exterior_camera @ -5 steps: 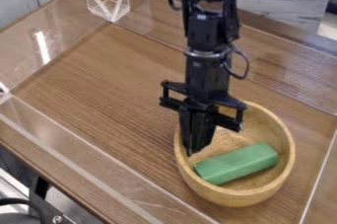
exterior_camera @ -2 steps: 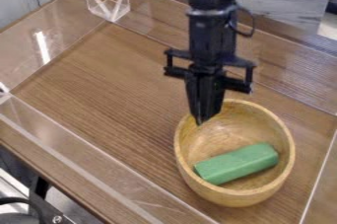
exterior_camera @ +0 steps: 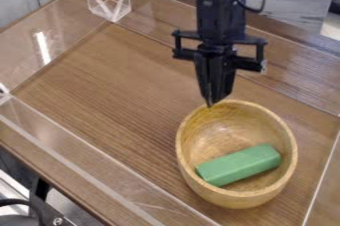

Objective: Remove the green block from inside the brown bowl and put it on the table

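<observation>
The small bright green rectangular block (exterior_camera: 241, 164) lies flat inside the round light-brown wooden bowl (exterior_camera: 196, 138), lower right of the frame, on the brown wood-grain worktop (exterior_camera: 106, 81). Above the bowl's far rim hangs the black robot gripper (exterior_camera: 212, 98), jaws pressed together, empty, pointing down.

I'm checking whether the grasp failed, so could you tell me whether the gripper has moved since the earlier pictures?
Yes. The gripper, shut and empty, has risen from inside the brown bowl to above its far rim; the green block stays inside.
</observation>
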You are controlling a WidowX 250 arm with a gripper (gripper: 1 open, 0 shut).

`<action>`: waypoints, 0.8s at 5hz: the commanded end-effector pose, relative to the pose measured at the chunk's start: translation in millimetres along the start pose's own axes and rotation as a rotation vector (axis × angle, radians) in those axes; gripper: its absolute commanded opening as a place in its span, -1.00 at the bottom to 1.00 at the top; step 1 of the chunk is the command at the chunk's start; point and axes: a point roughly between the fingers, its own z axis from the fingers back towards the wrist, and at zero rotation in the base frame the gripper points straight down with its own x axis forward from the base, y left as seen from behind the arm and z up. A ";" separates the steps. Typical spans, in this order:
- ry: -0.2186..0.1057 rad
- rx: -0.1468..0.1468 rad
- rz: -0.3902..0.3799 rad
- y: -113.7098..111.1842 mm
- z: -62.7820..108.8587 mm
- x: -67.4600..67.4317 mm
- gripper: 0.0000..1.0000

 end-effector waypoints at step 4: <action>-0.147 -0.007 -0.063 -3.7 31.9 11.1 -1.00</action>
